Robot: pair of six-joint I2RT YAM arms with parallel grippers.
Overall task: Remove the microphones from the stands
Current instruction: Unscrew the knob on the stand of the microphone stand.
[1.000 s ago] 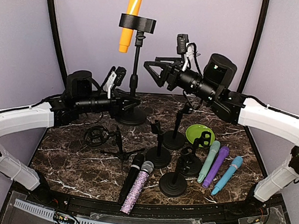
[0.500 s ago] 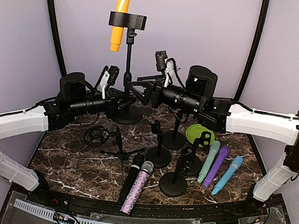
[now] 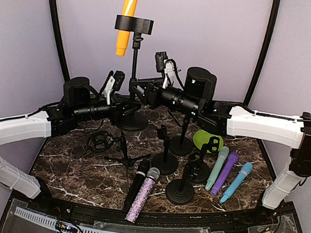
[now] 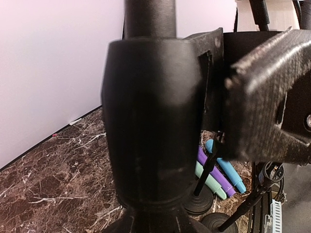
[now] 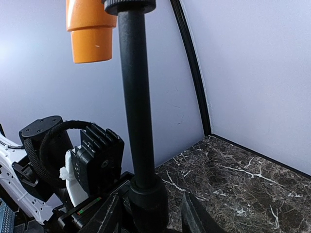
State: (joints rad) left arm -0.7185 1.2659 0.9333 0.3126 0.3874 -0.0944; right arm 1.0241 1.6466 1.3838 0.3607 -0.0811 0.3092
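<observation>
Right gripper (image 3: 137, 89) straddles the stand (image 3: 134, 62), jaws slack around its pole; left gripper (image 3: 126, 108) clamps it low down. Orange microphone (image 3: 127, 19) sits clipped on top; better to grasp that body and lift straight.

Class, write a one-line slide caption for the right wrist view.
Right gripper straddles the tall black metal stand, orange plastic microphone end above, dark marble table behind.

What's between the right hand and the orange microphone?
Just the stand's black pole, running up from the right hand toward the orange microphone, shown in the right wrist view.
</observation>
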